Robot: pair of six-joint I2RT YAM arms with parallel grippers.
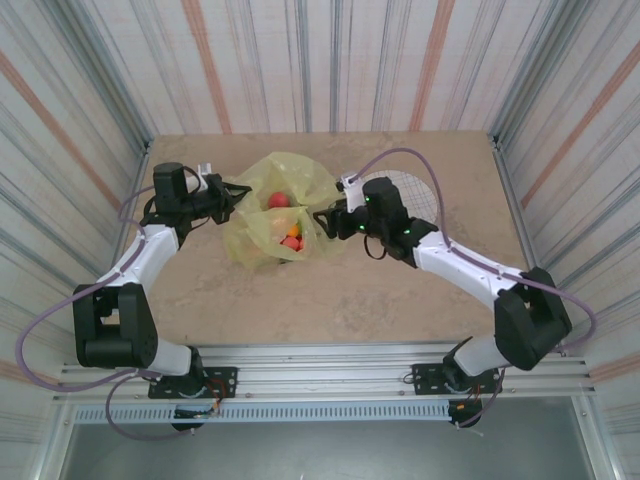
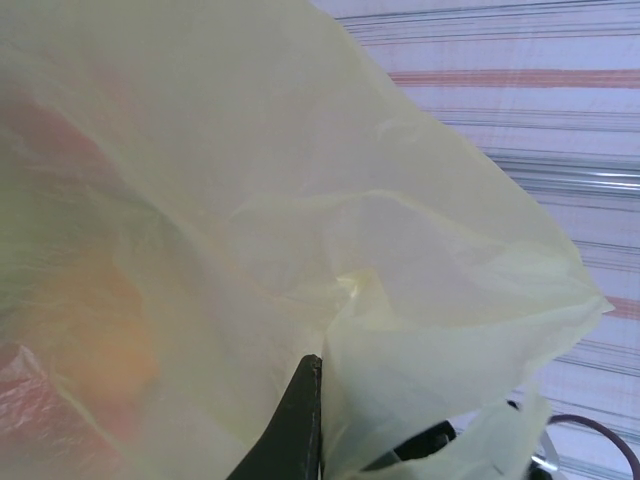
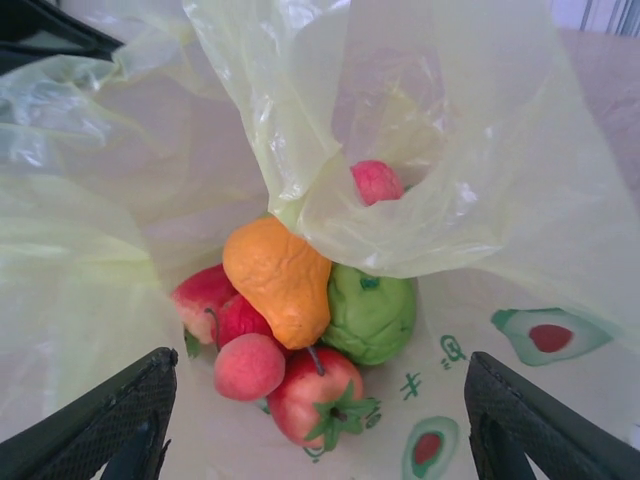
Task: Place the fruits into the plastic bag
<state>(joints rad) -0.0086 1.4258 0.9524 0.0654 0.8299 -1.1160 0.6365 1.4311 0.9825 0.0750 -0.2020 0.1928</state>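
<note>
The yellow plastic bag (image 1: 262, 225) lies crumpled at the table's middle back, its mouth held up. My left gripper (image 1: 236, 196) is shut on the bag's left edge; in the left wrist view the film (image 2: 250, 200) wraps over one dark finger (image 2: 295, 430). My right gripper (image 1: 326, 219) stands open at the bag's right side, its fingers (image 3: 110, 420) spread wide and holding nothing. Inside the bag (image 3: 480, 150) lie the fruits: an orange one (image 3: 280, 275), a green one (image 3: 370, 312), a red apple (image 3: 318, 400), a peach (image 3: 248, 367) and a small pink one (image 3: 376, 182). From above, red fruits (image 1: 278, 200) show through the film.
A white gridded plate (image 1: 418, 190) lies at the back right, partly behind my right arm. Striped walls close in the table on three sides. Bare tabletop (image 1: 330, 300) lies in front of the bag.
</note>
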